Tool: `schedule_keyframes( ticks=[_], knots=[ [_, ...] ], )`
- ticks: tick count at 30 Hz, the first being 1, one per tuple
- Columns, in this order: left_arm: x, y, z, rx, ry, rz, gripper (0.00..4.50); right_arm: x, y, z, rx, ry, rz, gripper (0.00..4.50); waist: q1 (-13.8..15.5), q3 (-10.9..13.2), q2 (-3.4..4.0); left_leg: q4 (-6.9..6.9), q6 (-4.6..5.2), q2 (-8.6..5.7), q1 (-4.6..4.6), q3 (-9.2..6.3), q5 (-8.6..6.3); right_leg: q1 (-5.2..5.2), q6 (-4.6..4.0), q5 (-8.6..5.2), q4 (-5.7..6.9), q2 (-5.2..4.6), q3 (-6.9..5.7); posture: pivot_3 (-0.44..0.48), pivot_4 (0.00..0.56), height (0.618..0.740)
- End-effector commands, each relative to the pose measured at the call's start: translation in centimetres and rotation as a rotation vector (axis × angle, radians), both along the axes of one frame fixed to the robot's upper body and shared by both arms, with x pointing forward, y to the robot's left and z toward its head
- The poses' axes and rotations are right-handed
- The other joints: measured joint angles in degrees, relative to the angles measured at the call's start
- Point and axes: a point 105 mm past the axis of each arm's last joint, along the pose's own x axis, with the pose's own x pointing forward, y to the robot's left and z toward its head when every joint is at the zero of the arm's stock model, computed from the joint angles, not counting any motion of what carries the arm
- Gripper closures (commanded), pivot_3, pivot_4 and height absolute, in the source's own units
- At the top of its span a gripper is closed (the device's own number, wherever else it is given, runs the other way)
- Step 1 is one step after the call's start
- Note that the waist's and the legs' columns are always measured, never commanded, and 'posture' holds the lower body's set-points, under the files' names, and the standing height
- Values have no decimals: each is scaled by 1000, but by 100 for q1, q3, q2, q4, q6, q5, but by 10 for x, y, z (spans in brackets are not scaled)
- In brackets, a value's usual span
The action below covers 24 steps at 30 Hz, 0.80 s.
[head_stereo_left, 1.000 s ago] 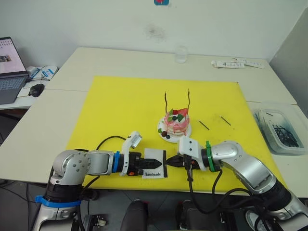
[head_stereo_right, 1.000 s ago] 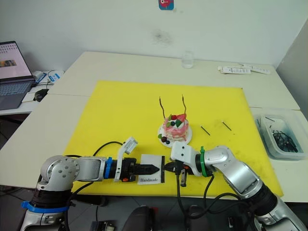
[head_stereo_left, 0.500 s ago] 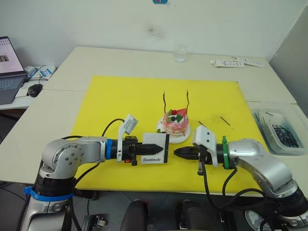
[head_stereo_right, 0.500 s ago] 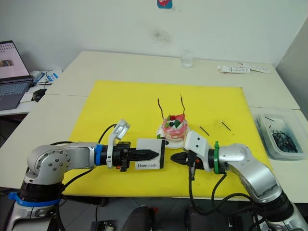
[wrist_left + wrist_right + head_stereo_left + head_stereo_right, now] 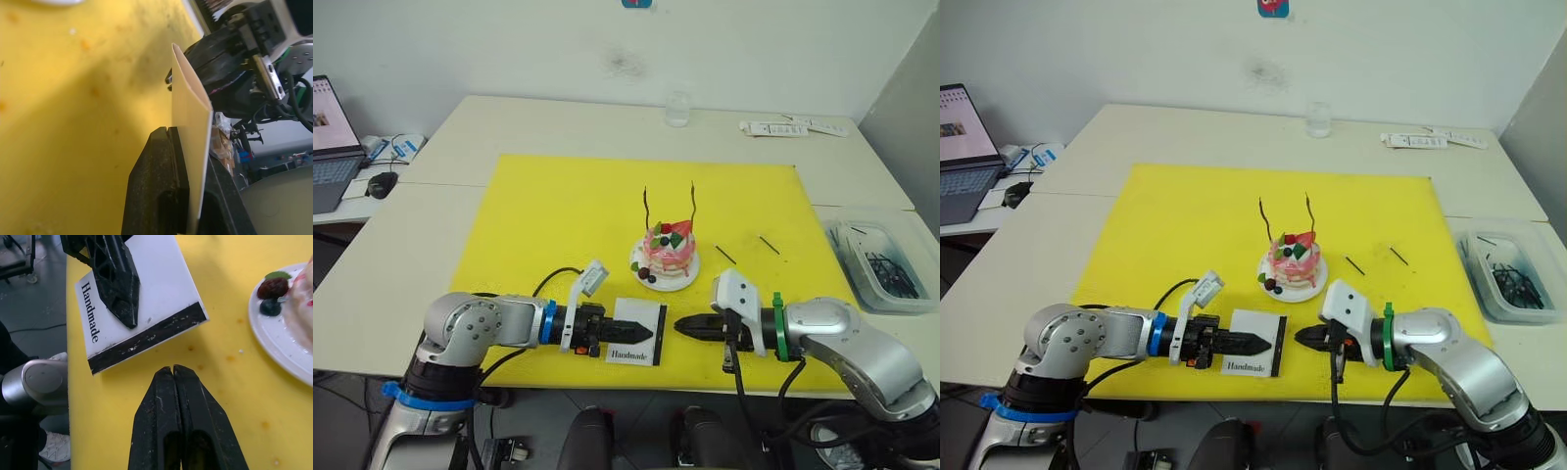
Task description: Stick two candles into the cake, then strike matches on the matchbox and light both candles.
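The pink-and-white cake [image 5: 668, 247] stands on its small white plate [image 5: 683, 282] in the middle of the yellow mat [image 5: 558, 225]. Two thin wavy candles [image 5: 646, 211] [image 5: 693, 206] stand upright in it, and I see no flame on either. My left gripper [image 5: 1258, 343] is shut on the white "Handmade" matchbox [image 5: 641, 318], held low over the mat's front edge. The box's black strip [image 5: 146, 338] faces my right gripper [image 5: 680, 326]. That gripper is shut a short gap from the strip, and I see nothing between its fingers [image 5: 161, 396]. Two loose matches [image 5: 726, 255] [image 5: 770, 245] lie right of the cake.
A clear bin [image 5: 901, 305] holding several dark matches sits at the right table edge. A glass [image 5: 678, 110] and white strips [image 5: 783, 129] are at the back. A laptop [image 5: 328, 147] and mouse [image 5: 380, 183] sit on the left table.
The left gripper raised the matchbox a little, keeping it near the mat's front edge. The right gripper drew back to the right from the box and is now level with it.
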Motion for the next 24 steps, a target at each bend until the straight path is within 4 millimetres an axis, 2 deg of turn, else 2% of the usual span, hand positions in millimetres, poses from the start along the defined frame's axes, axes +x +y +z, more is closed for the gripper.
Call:
schedule_keyframes(
  ticks=[1, 2, 9, 13, 24],
  knots=[
    [4, 2, -6, 7, 45, 32, 4478, 1, 2, 4, -5, -41, 2, 4500, 0, 0, 0, 0, 0, 0, 0, -1, 0, 0, 0, 0, 0, 1, 0, 0, 150, 684],
    [5, 3, -8, 11, 51, 36, 4478, 1, 2, 3, -8, -42, 3, 4500, 0, 0, 0, 0, 0, 0, 0, -1, 0, 0, 0, 0, 0, 1, 0, 0, 150, 684],
    [5, 2, -14, 31, 68, 40, 2459, -1, 7, 0, -22, -38, 28, 4500, -1, 0, 0, 0, 0, 1, 0, -2, 0, 0, 0, 0, 0, 1, 0, 0, 150, 684],
    [6, 4, -15, 36, 76, 49, 2459, 0, 10, -2, -32, -40, 37, 4500, -2, 0, 0, 0, 0, 1, 2, -2, 0, 1, 0, 0, 1, 0, 0, 0, 150, 684],
    [4, 6, -19, 47, 95, 51, 2459, 6, 18, -23, -110, -17, 71, 4500, -3, 0, 0, 0, 0, 1, 2, -2, 0, 2, -1, 0, 1, 1, 0, 0, 150, 684]
  ],
)
